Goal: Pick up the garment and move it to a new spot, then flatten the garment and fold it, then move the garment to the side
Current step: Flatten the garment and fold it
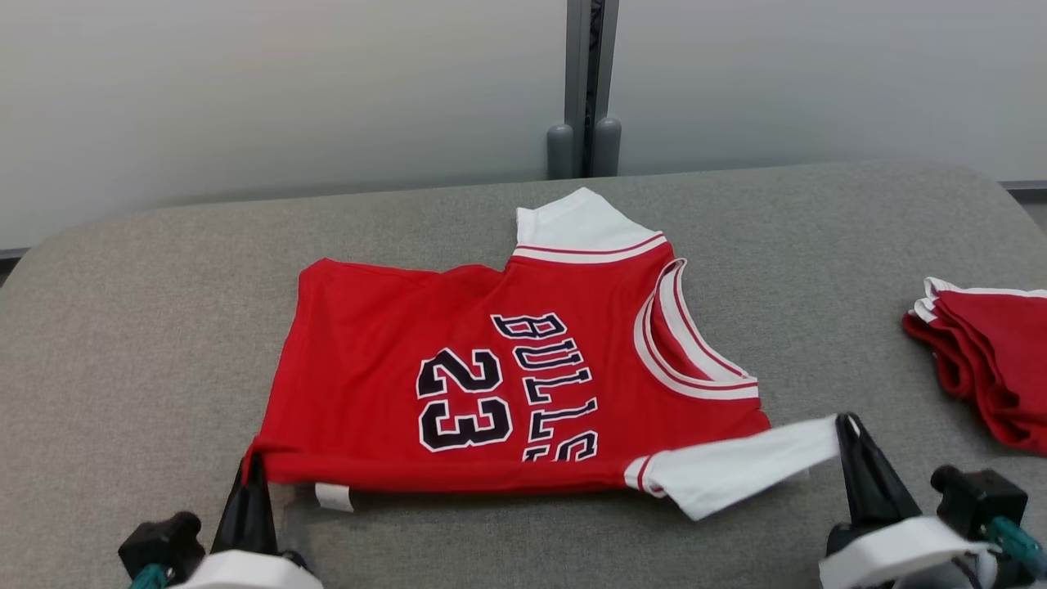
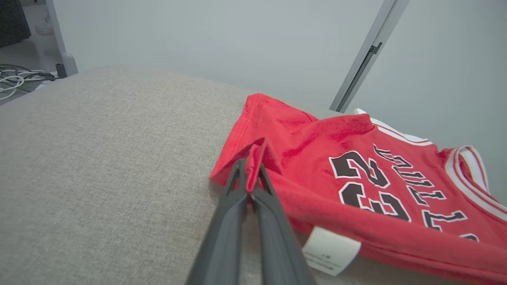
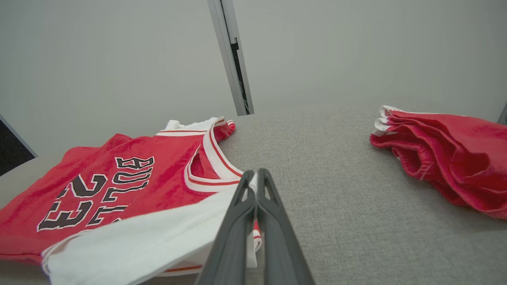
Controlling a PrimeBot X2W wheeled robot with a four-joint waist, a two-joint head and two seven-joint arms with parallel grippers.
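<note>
red pile (image 1: 994, 368) — cut by right edge | tag (image 2: 330, 250) on jersey (image 2: 317, 158) — print unreadable

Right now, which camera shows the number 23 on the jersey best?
The head view: it looks down on the number 23, whole and square-on across the jersey. The left wrist view catches the number 23 at a low slant from the hem corner; the right wrist view sees it slanted from the sleeve side.

The garment (image 1: 507, 384) lies on the padded table (image 1: 147, 327) ahead of both my grippers. Its hem corner is pinched in my left gripper (image 1: 254, 460) and its sleeve tip in my right gripper (image 1: 846, 423). A folded pile (image 1: 990, 360) rests to the right of my right gripper, apart from the garment.
</note>
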